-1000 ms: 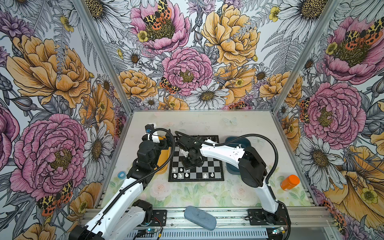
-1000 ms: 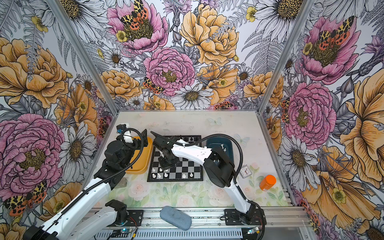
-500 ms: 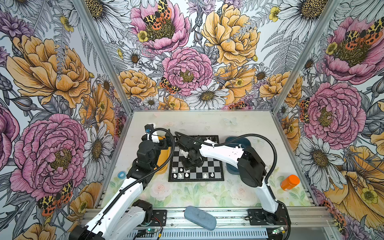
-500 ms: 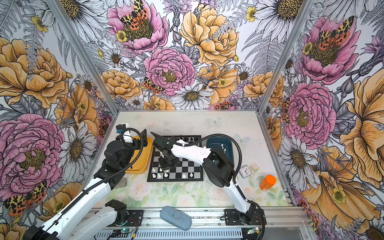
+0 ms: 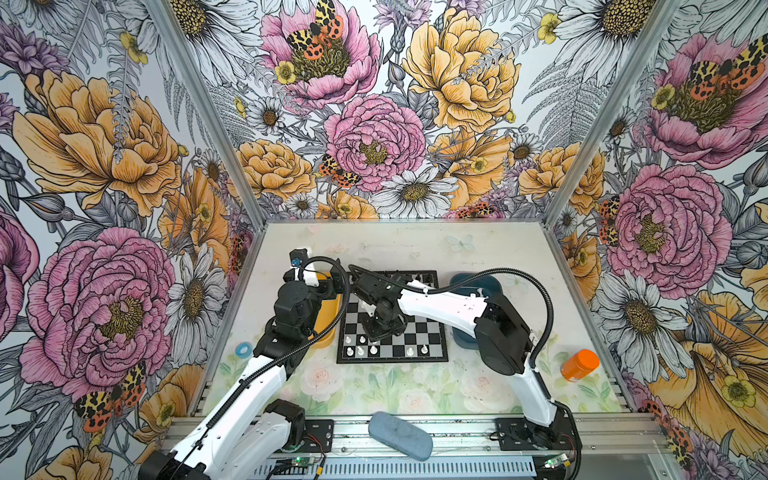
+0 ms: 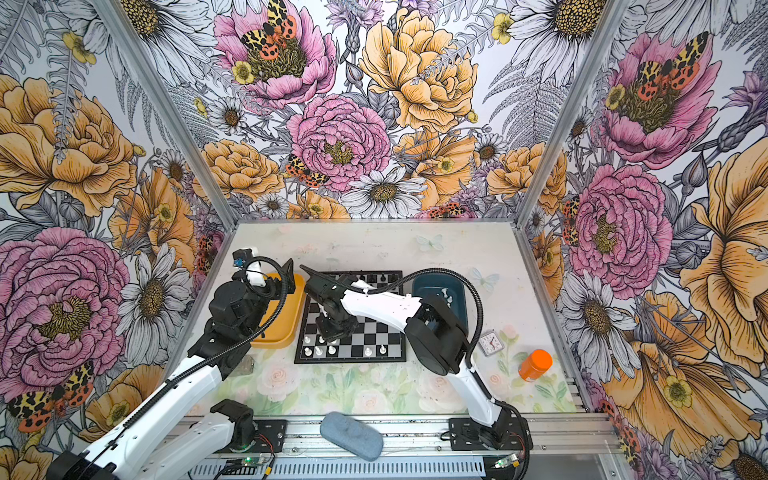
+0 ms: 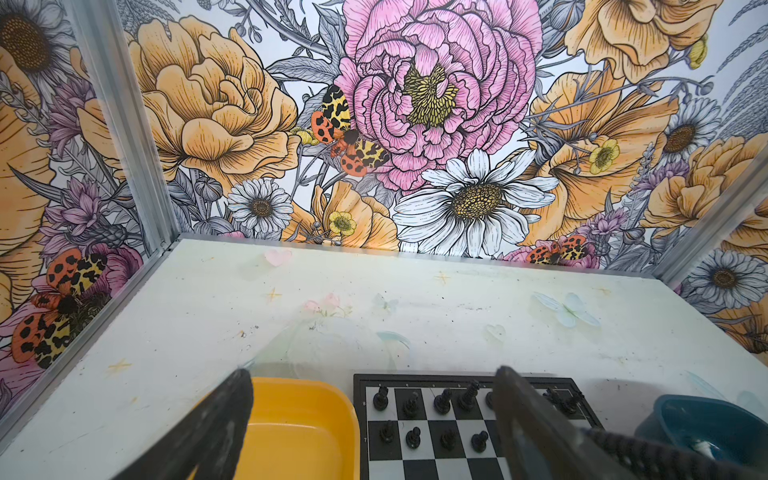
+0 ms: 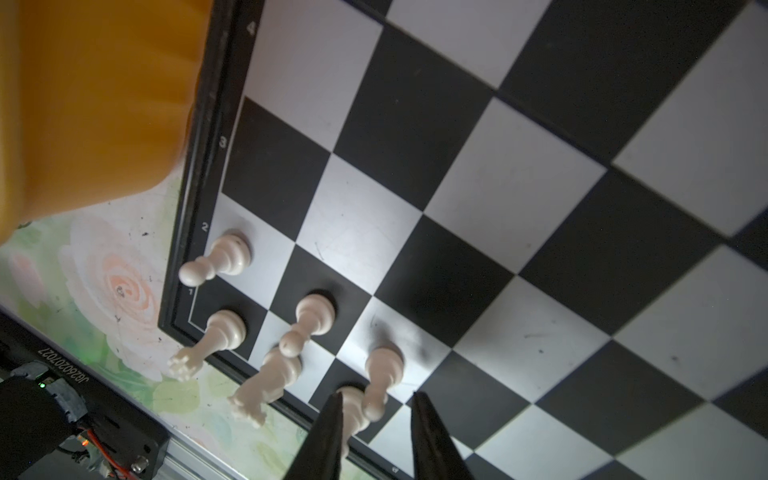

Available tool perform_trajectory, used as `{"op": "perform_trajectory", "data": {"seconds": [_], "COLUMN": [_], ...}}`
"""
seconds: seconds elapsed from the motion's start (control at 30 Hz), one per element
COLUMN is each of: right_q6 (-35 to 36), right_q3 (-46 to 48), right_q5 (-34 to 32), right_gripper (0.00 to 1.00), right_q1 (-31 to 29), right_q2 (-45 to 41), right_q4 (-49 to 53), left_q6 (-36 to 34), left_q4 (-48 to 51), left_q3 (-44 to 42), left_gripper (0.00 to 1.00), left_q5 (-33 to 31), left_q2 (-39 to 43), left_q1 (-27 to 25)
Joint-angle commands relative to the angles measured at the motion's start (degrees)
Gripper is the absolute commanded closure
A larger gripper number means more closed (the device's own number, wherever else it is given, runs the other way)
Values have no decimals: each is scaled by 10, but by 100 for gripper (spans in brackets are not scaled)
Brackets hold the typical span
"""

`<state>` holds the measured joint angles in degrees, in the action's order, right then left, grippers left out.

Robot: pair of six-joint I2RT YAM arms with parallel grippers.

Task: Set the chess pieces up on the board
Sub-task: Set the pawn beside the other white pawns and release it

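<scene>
The board (image 5: 419,336) lies mid-table, also seen in the other top view (image 6: 374,332). Several white chess pieces (image 5: 360,351) stand in its two nearest rows, toward the left corner. In the right wrist view my right gripper (image 8: 376,395) is open just over the board, its fingers on either side of an upright white pawn (image 8: 384,370) with small gaps. A rook (image 8: 216,336), a knight (image 8: 270,382) and two more pawns (image 8: 311,320) stand beside it. My left gripper (image 7: 372,372) is open wide and empty, above the far left corner of the board.
A yellow tray (image 5: 328,328) lies against the board's left edge. A blue tray (image 6: 432,286) holding white pieces lies on its right. Black pieces (image 7: 440,403) fill the far rows. An orange bottle (image 5: 579,365), a small clock (image 6: 490,343) and a grey pouch (image 5: 400,435) sit nearer the front.
The right gripper's jaws have drawn apart around the pawn, which stands on its square. Both arms have hardly shifted.
</scene>
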<state>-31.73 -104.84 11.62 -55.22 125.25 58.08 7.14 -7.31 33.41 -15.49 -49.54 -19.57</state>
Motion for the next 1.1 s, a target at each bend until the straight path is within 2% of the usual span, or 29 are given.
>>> {"op": "perform_trajectory", "data": {"seconds": [0.0,0.4,0.63,0.87,1.0,1.07], "right_q6": [-3,-2,1,0,6,14], "right_q3": [-4,5,53,164,214,230], "right_q5": [-21,-63,-112,-183,-199,-202], "right_gripper": [67,57,53,49,48,48], "right_q1": [-4,6,43,127,171,192], "right_q2": [-8,-69,-166,-299,-340,-350], "right_q4": [3,3,3,3,3,3], "left_q6": [1,1,-14,-54,-65,-63], "left_q4": [-6,10,61,145,175,171], "left_q3": [-6,-2,21,88,117,117], "left_gripper": [9,8,7,5,1,1], "left_q5": [-6,-4,31,141,249,320], "left_q2": [9,34,63,48,27,20], "left_q1": [5,4,-1,-6,27,61]}}
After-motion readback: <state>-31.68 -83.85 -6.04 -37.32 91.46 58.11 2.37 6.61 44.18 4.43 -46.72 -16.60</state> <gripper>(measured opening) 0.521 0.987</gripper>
